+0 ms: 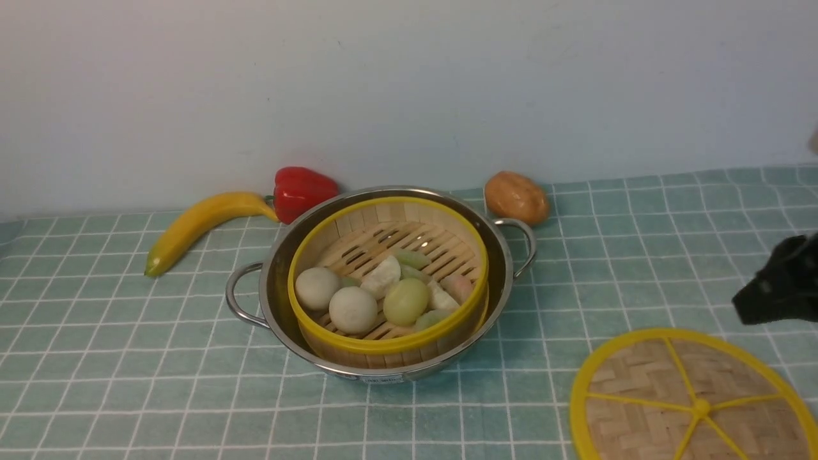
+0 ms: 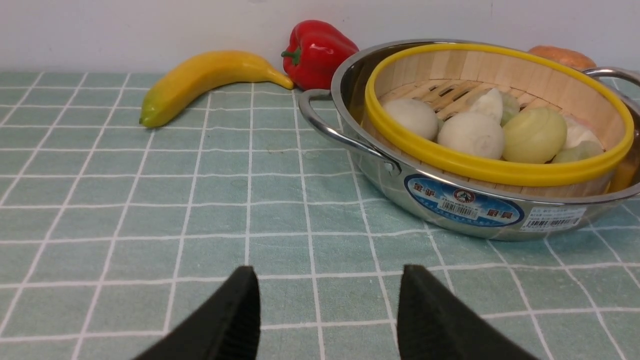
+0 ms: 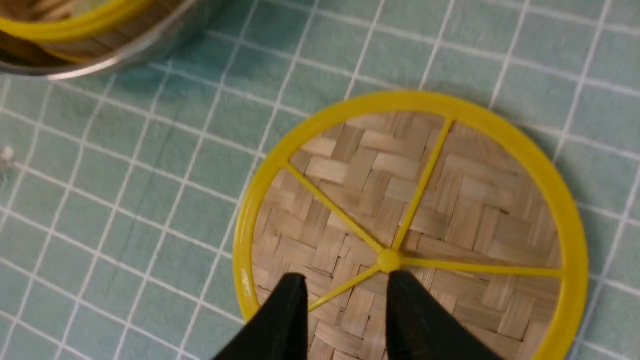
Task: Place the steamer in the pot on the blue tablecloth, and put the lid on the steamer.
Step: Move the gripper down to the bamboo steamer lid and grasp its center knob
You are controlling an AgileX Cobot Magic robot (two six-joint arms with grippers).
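Note:
The steamer, a bamboo basket with yellow rims and pale buns and dumplings inside, sits in the shiny pot on the blue tablecloth. The lid, a woven disc with yellow spokes, lies flat on the cloth at the near right, apart from the pot. My right gripper hovers open over the lid, its fingertips still well above the centre knob, holding nothing. In the front view it shows as a black shape at the right edge. My left gripper stands open and empty above bare cloth, short of the pot.
A banana, a red pepper and a brown potato-like piece lie along the back wall behind the pot. The pot's loop handles stick out left and right.

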